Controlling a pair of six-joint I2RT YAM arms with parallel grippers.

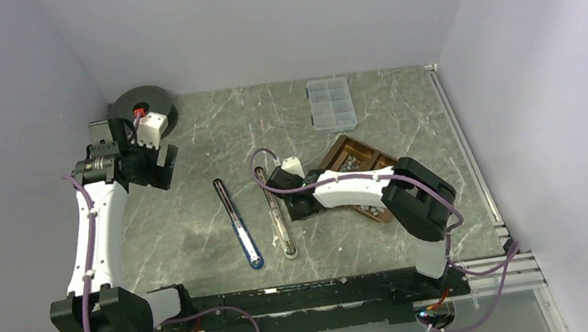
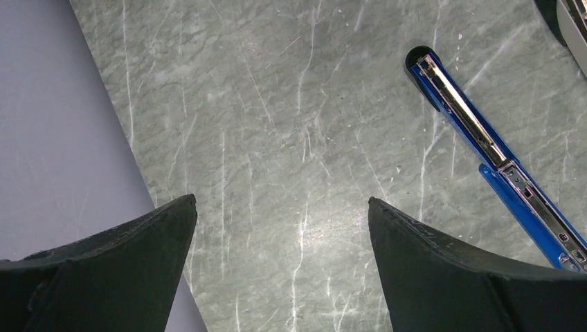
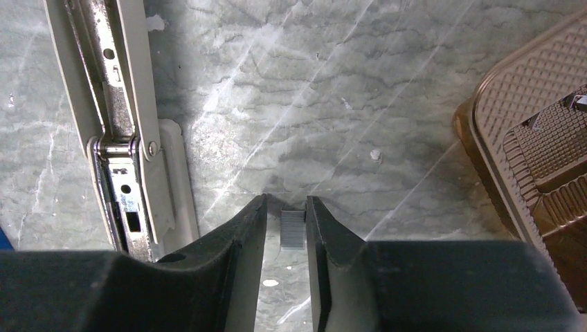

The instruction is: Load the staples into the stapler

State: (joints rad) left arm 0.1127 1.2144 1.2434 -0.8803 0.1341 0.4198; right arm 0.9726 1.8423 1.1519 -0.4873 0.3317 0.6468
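Observation:
A beige stapler lies opened flat on the marble table, its metal channel facing up; it also shows in the right wrist view. My right gripper hovers just right of it. In the right wrist view the gripper is narrowly open and closing around a small silver staple strip, which sits against the right finger. More staples lie in a brown tray. A blue stapler lies open to the left and also shows in the left wrist view. My left gripper is open and empty at the back left.
A clear compartment box stands at the back. A black round roll sits in the back left corner behind the left wrist. The brown tray's corner is close on the right of the right gripper. Walls enclose three sides.

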